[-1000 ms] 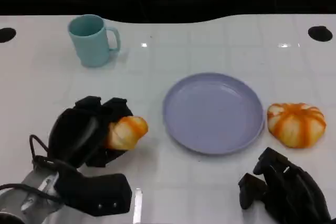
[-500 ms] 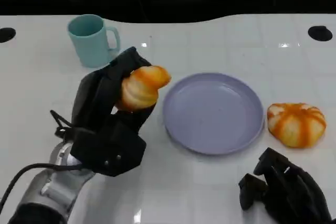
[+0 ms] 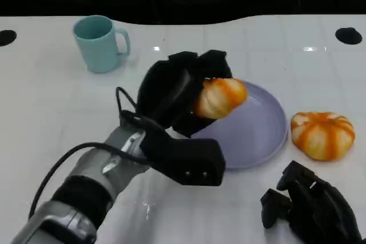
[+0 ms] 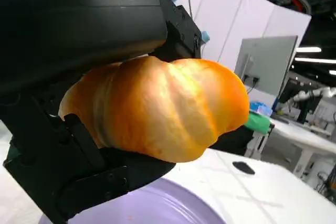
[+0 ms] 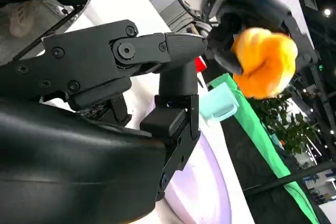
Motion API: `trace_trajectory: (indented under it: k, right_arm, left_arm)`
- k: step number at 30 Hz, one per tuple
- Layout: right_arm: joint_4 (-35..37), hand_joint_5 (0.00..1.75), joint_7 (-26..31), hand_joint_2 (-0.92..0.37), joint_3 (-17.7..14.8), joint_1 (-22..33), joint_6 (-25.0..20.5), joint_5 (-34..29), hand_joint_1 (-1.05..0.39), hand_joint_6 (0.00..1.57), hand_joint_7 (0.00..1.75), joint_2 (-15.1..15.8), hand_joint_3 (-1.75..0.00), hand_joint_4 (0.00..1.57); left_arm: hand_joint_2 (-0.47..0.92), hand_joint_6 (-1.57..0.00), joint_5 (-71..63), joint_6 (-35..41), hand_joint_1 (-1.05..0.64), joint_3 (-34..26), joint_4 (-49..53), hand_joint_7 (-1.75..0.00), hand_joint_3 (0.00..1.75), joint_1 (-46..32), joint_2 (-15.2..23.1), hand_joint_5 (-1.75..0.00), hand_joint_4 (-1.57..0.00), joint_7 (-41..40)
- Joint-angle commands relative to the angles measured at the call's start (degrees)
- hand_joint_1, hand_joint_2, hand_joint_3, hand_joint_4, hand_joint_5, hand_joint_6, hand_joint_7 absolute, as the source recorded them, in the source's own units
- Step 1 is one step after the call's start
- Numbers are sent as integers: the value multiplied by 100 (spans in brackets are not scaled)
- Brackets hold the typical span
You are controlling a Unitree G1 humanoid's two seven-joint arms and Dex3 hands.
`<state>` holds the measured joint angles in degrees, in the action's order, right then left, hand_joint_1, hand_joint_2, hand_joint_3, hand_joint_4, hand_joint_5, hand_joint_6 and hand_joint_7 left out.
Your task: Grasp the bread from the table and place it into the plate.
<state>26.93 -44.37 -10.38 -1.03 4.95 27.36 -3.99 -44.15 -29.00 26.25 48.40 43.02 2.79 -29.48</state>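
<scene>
My left hand (image 3: 177, 92) grips an orange-and-cream bread roll (image 3: 220, 98) and holds it in the air over the left part of the lilac plate (image 3: 257, 130). In the left wrist view the roll (image 4: 163, 108) sits between black fingers (image 4: 94, 19) above the plate's rim (image 4: 157, 203). The right wrist view shows that roll (image 5: 262, 61) held by the left hand (image 5: 252, 11), with the plate (image 5: 202, 187) below. My right hand (image 3: 311, 210) rests low at the table's front right with fingers curled in, holding nothing.
A second orange-striped bread (image 3: 322, 135) lies on the table just right of the plate. A teal mug (image 3: 100, 43) stands at the back left. The white table (image 3: 46, 112) has two dark holes at its far corners (image 3: 349, 36).
My left hand has lifted the roll off the table and carried it up and to the right, from left of the plate to above its left part. The right hand has stayed put.
</scene>
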Motion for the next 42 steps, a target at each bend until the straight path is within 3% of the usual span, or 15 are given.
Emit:
trace_trajectory:
  k: [1,3,5,7,9,11,13,15,17,21,31,37,39,41,42]
  right_arm:
    - [51,165,-5,-92,-29,35,-1,38,-56,68,142,61,-25,79]
    - [40,166,-3,-92,-20,43,11,31,-57,69,141,53,-23,79]
    - [31,166,-17,-92,-10,49,29,28,-57,69,141,52,-24,79]
    - [28,166,-23,-92,-7,51,39,28,-57,69,141,48,-24,79]
    - [25,167,-21,-92,-8,49,34,33,-57,69,141,44,-24,79]
    - [28,167,-21,-92,-10,45,17,39,-57,69,141,47,-24,79]
    - [12,167,-7,-92,-4,52,30,24,-57,69,141,48,-24,79]
    - [-8,167,7,-92,5,62,58,3,-57,69,141,47,-24,79]
    - [-2,167,5,-92,2,62,69,3,-57,69,141,49,-25,79]
    - [8,168,-46,-92,-7,53,44,43,-57,69,141,50,-25,78]
    - [-76,167,11,-92,10,109,0,35,-57,70,139,33,-23,78]
    - [-76,167,22,-92,11,106,-10,41,-56,70,139,27,-24,78]
    - [-78,167,18,-92,17,104,0,33,-57,69,140,31,-24,78]
    - [-77,167,9,-92,20,102,4,38,-57,69,140,28,-25,78]
    - [-84,167,15,-92,20,105,-3,42,-57,69,140,24,-25,78]
  left_arm:
    - [44,-75,-205,237,-27,275,623,-171,117,515,-98,-175,-91,-66]
    - [50,-77,-205,428,-30,356,744,-156,115,635,-125,-175,-89,195]
    - [61,-81,-268,722,-34,499,714,-109,93,725,-86,-148,-82,618]
    - [75,-71,-343,961,-40,643,604,-65,60,777,-22,-119,-69,1043]
    - [87,-56,-402,1151,-48,762,461,-37,36,801,40,-96,-53,1433]
    - [91,-40,-438,1306,-61,862,300,-21,35,802,107,-79,-32,1806]
    - [92,-35,-454,1462,-65,941,107,-17,37,779,185,-74,-25,2238]
    - [92,-16,-438,1612,-90,997,-113,-6,46,731,271,-44,-5,2709]
    - [92,-10,-293,1667,-100,965,-325,-3,52,649,355,-27,-1,3162]
    - [92,-6,-43,1690,-105,864,-747,-1,57,460,535,-11,0,3730]
    - [92,-9,1437,1323,-103,119,-1976,-2,54,-415,987,-2,-3,4861]
    - [92,-25,2644,748,-84,-563,-2410,-8,51,-1167,987,-12,-19,4928]
    - [92,-36,3168,491,-76,-822,-2441,-11,44,-1440,846,-22,-33,4918]
    - [92,-58,3916,299,-66,-1091,-2471,-11,36,-1771,657,-68,-43,5121]
    - [92,-64,4268,300,-64,-1195,-2514,-12,35,-1914,598,-82,-49,5296]
